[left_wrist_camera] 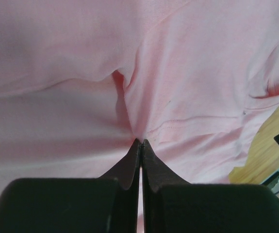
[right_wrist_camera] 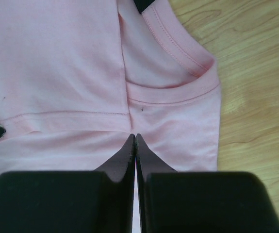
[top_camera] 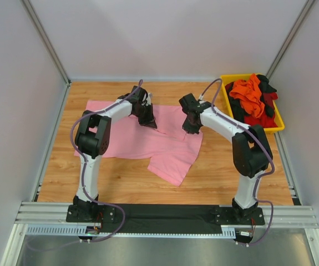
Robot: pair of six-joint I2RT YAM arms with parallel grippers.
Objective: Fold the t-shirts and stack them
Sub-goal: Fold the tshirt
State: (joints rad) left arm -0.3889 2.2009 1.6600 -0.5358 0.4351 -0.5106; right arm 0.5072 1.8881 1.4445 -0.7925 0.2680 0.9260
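Pink t-shirt (top_camera: 120,141) | long axis left-right | collar (right_wrist_camera: 178,90) at right gripper (right_wrist_camera: 134,137)

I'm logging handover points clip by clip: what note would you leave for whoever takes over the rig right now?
Left gripper: shut, pinching the pink shirt.
Right gripper: shut on the same shirt, just short of its collar.
The pink shirt lies spread on the table, one corner turned over.
The other shirts, orange, red and black, are heaped in the yellow bin.
Done: nothing folded or stacked.
Left: fold the pink one, then the rest, and stack.
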